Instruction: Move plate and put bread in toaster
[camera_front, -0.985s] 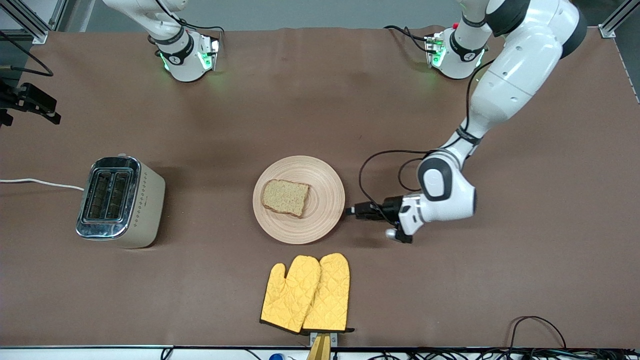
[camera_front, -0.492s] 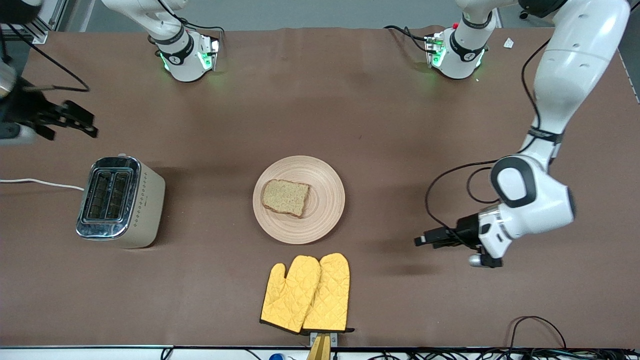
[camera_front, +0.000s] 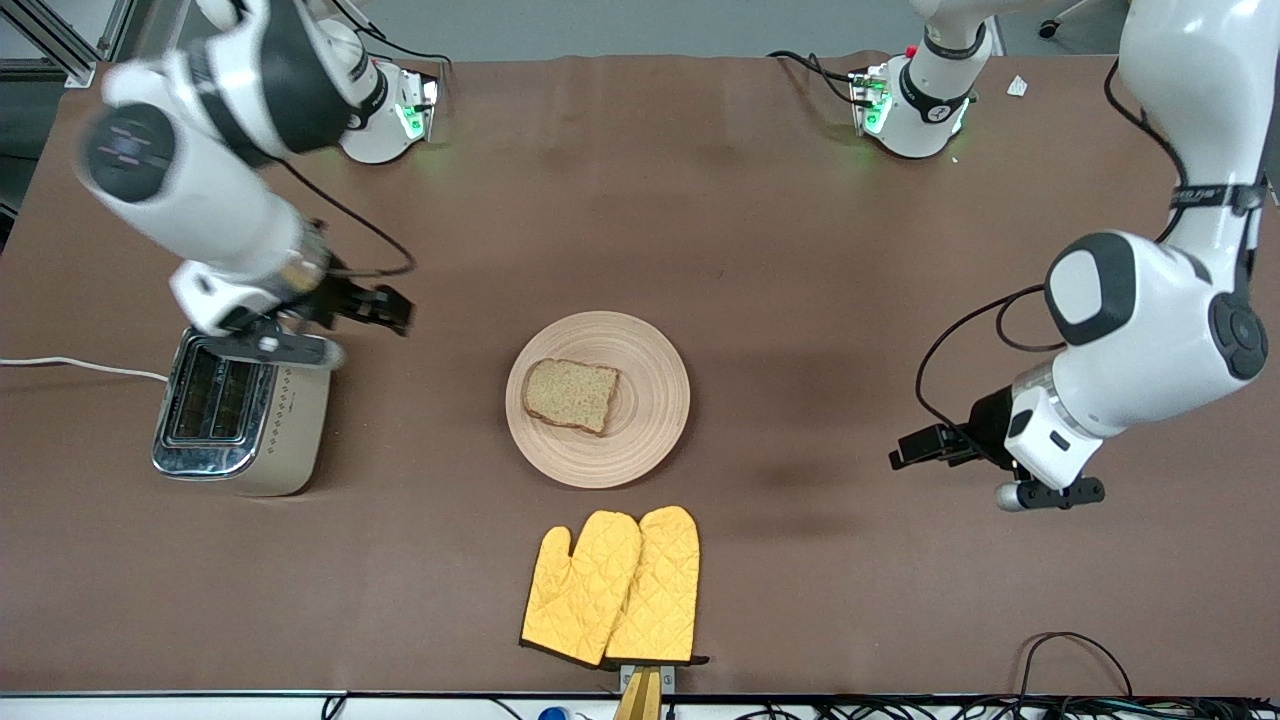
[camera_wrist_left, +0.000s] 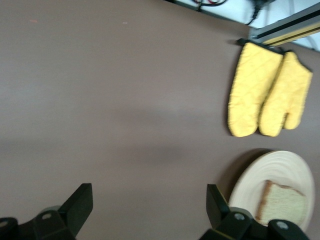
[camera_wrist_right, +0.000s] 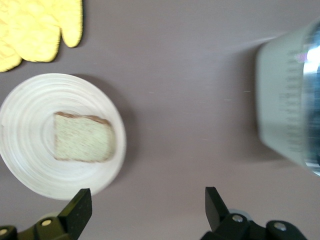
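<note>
The beige wooden plate (camera_front: 652, 400) lies mid-table with the brown bread (camera_front: 571, 393) slice flat on it. The cream and chrome toaster (camera_front: 240, 405) stands toward the right arm's end, slots up. My right gripper (camera_front: 392, 309) hangs open and empty over the table beside the toaster, between it and the plate. Its wrist view shows the plate (camera_wrist_right: 30, 150), the bread (camera_wrist_right: 82, 136) and the toaster (camera_wrist_right: 290, 115) past the open right gripper (camera_wrist_right: 147, 196). My left gripper (camera_front: 903, 455) is open and empty, well clear of the plate toward the left arm's end. The left wrist view shows the open left gripper (camera_wrist_left: 148, 195) over bare table, with the plate (camera_wrist_left: 265, 180) and bread (camera_wrist_left: 282, 202) off to one side.
A pair of yellow oven mitts (camera_front: 615, 585) lies nearer the front camera than the plate, by the table's edge. The toaster's white cord (camera_front: 80, 365) runs off the right arm's end. Black cables (camera_front: 1070, 650) lie at the front edge.
My left gripper left the plate's rim, opened fully and drew back toward the left arm's end. My right arm swung in from off the table to beside the toaster.
</note>
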